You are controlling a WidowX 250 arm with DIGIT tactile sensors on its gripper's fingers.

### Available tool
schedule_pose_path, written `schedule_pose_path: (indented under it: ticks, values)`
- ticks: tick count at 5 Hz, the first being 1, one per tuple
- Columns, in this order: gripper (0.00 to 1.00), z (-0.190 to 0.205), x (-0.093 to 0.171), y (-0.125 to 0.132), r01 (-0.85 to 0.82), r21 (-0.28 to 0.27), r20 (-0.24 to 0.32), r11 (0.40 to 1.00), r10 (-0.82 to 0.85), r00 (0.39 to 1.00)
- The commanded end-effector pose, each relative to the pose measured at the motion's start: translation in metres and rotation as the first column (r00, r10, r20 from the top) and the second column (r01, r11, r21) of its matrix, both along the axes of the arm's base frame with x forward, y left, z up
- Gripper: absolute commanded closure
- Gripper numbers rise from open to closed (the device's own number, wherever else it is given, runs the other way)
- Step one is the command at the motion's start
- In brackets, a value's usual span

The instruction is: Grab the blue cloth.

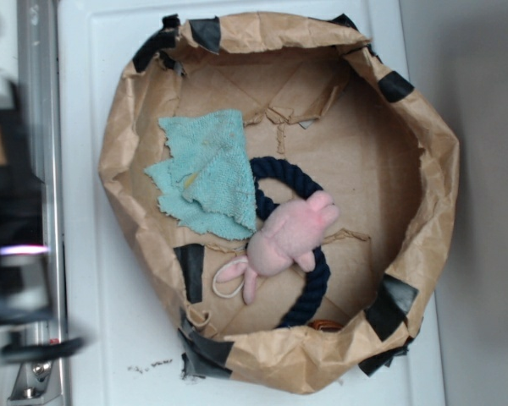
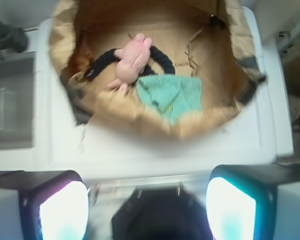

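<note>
I see a white tabletop [image 1: 93, 338] filling most of the overhead view, with a metal rail and a dark blurred mass along its left edge that I cannot make out. A few dark specks lie on the white near the bottom.

The biggest thing on it is a brown paper bin [image 1: 423, 169], a crumpled ring of kraft paper patched with black tape, its walls rolled down and its floor creased and torn in places.

Inside, a dark navy rope ring [image 1: 317, 292] lies flat on the paper floor. The blue cloth [image 1: 207, 173] sits in the upper left part of the bin, spread out with ragged edges and a faint yellow mark, its right edge overlapping the rope ring. A pink plush toy [image 1: 284, 237] lies across the ring, just beside the cloth's lower right corner and seemingly touching it. A small pale loop [image 1: 229, 289] rests by the toy's lower end.

From the wrist camera, the hand [image 2: 147, 205] hangs outside the bin, above the white tabletop and well apart from the cloth [image 2: 172, 97]. Its two fingers [image 2: 62, 210] stand wide apart at the frame's bottom corners, with nothing between them.
</note>
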State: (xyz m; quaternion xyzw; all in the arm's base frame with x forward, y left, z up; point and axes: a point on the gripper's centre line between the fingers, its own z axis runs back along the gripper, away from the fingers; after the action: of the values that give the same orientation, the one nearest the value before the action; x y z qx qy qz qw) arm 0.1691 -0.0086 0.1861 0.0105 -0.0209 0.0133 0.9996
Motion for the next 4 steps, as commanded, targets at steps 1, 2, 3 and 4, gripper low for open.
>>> schedule_pose_path:
  ticks: [1,2,3,4]
  values:
    - [0.0,-0.066,0.063,0.028,-0.026,0.032,-0.022,0.999,0.027,0.999]
    - [0.0,-0.099,0.065,0.029,0.009,0.038,-0.043,0.999,-0.008,0.999]
    - [0.0,-0.127,0.054,0.027,0.071,0.052,-0.044,0.996,-0.069,0.997]
    - [0.0,-0.163,0.053,0.031,0.109,0.086,-0.028,0.99,-0.107,0.994]
